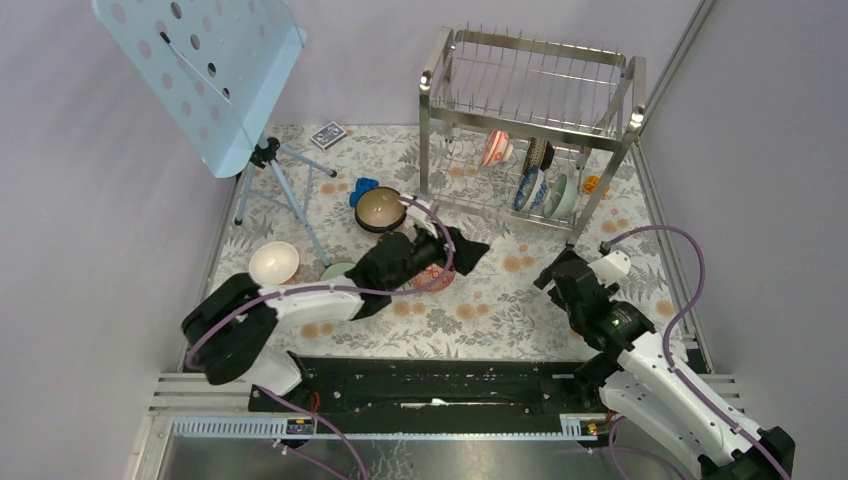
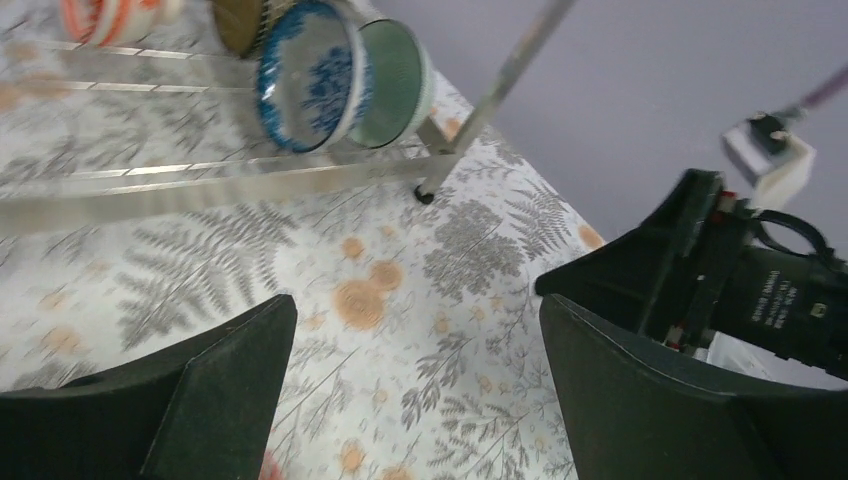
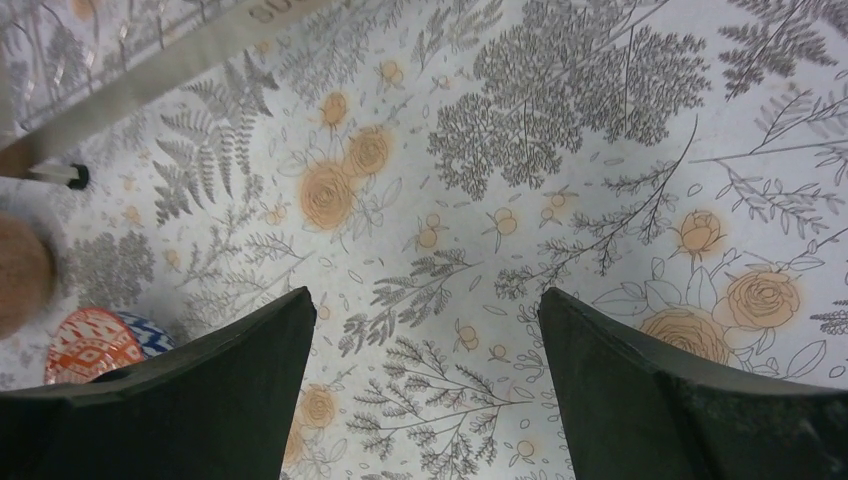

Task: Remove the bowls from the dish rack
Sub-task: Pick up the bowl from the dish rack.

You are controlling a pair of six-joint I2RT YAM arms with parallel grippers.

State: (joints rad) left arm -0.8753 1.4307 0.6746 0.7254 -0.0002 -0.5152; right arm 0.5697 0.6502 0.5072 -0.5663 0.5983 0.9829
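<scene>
- Currently left gripper (image 2: 415,310) and right gripper (image 3: 425,300) both gape wide, empty.
- Several bowls (image 1: 495,148) sit on the dish rack (image 1: 530,118) lower tier.
- Blue-and-white bowl (image 2: 312,75) sits just beside green bowl (image 2: 398,85); I may drag both.

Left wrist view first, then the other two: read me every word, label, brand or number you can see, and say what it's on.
Nothing can be read with certainty.
White print on the black housing of the right arm: too blurred to read.
Stamped letters on the bottom rail of the dish rack: cut off at the picture's edge, unreadable.
Any print on the small blue box: too small to read.
</scene>
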